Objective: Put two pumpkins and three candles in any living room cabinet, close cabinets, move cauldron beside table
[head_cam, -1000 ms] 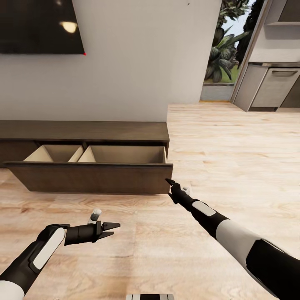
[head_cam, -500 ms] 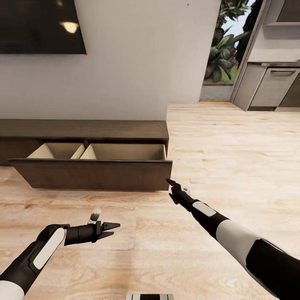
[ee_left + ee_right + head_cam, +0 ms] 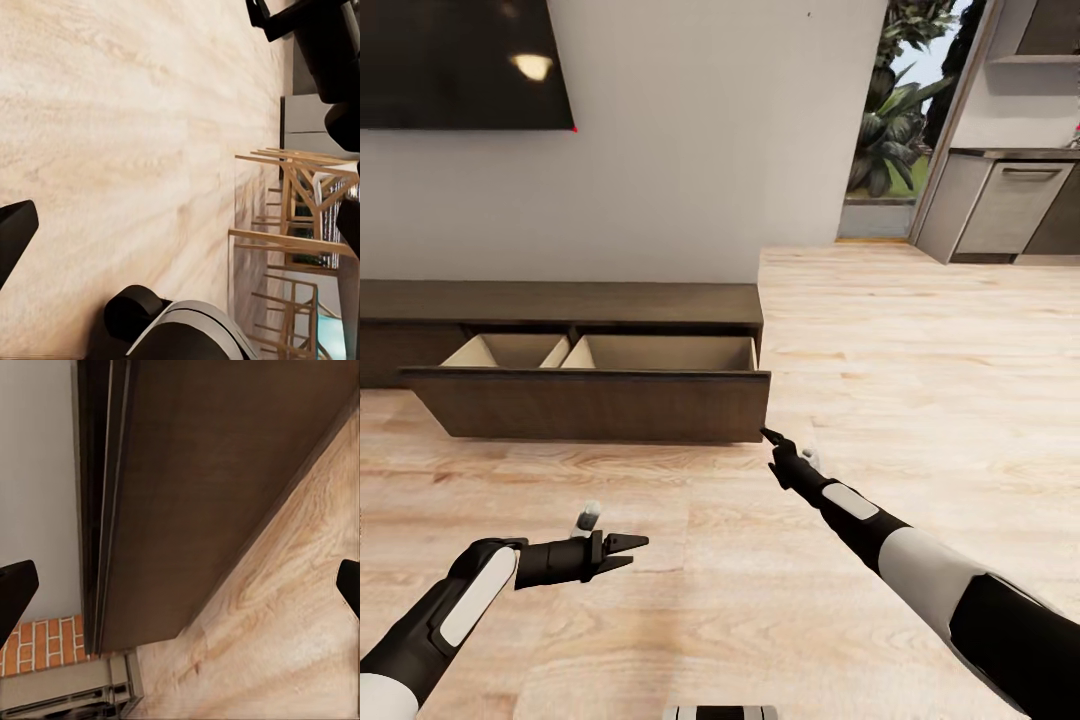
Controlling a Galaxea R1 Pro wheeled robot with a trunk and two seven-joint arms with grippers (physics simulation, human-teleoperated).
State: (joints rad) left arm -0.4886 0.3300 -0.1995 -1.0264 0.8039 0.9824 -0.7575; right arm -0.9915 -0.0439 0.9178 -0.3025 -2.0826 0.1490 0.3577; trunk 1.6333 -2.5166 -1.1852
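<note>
While the cabinet (image 3: 590, 320) stands with its long dark front panel (image 3: 600, 405) pulled out, the two pale compartments behind it are open from above, presumably so that pumpkins and candles can be dropped in; both look bare as far as the head view reaches. That panel lies just ahead of the right gripper (image 3: 768, 436), whose tip points at its near corner without clearly touching it. From the right wrist camera the panel's brown face (image 3: 217, 487) runs straight out beyond the fingers (image 3: 15, 589), which sit at opposite edges of that picture, so they are spread wide with nothing between them. The left gripper (image 3: 628, 553) hovers over bare plank floor (image 3: 920, 380), well back from the cabinet and pointing across toward the other arm; its fingers are slightly parted and hold nothing, with floor ahead of them and wooden chairs farther off. As I judge it, the arms are kept low and forward because the panel has to be pushed shut or loaded next.
</note>
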